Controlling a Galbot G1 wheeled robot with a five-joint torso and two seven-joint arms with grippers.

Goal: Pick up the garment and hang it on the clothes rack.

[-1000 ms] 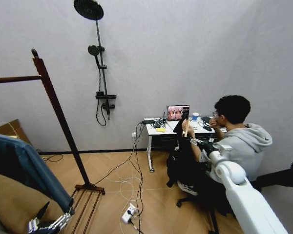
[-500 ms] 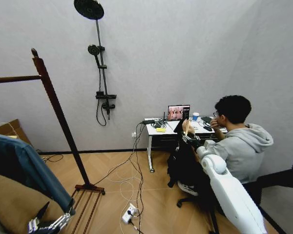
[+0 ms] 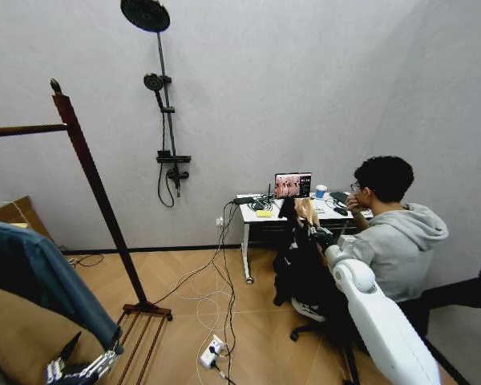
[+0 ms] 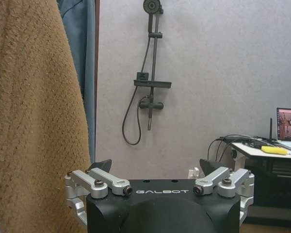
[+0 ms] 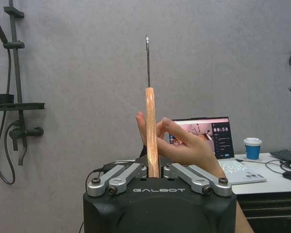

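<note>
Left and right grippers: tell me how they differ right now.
The left gripper hangs low beside the tan fleece with fingers spread and nothing between them; the right gripper is shut on the wooden hanger of the garment. A person's hand touches the hanger at the right gripper, none at the left. Both are black, marked GALBOT.

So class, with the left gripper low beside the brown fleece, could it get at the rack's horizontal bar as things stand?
Probably not without a lift: the left gripper sits open near the slatted base, while the dark red-brown wooden clothes rack carries its bar high above.
</note>
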